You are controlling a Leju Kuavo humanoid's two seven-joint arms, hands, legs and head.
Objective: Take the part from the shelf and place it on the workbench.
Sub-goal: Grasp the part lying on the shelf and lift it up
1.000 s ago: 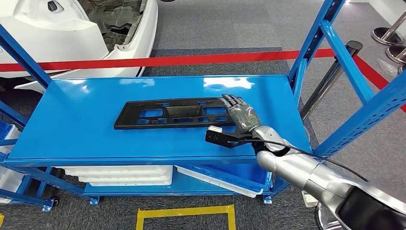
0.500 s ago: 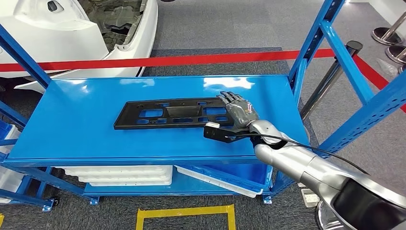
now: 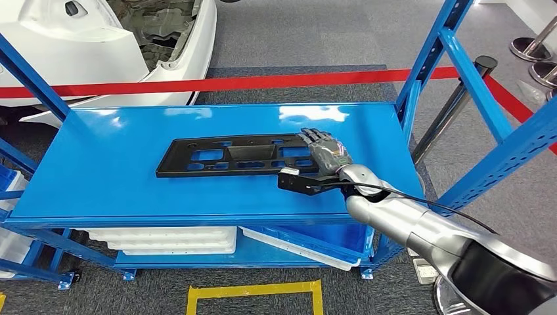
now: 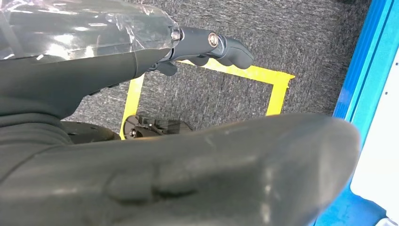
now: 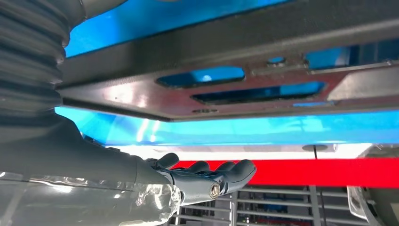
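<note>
The right hand (image 3: pixel 326 153) is seen laid flat at the right end of the black part (image 3: pixel 238 155), fingers stretched out and apart over its right edge, with nothing gripped. In the right wrist view the fingers (image 5: pixel 221 175) are shown extended beside the part (image 5: pixel 244 80); whether they touch it cannot be told. The part is laid flat near the middle of the blue shelf (image 3: pixel 118 164), lengthwise from left to right. The left hand (image 4: pixel 207 44) is seen over grey carpet and a yellow tape outline (image 4: pixel 263 80), holding nothing, fingers stretched out. Beyond the shelf's far edge a red barrier tape (image 3: pixel 217 84) is stretched, with a white car body (image 3: pixel 98 39) at the far left.
</note>
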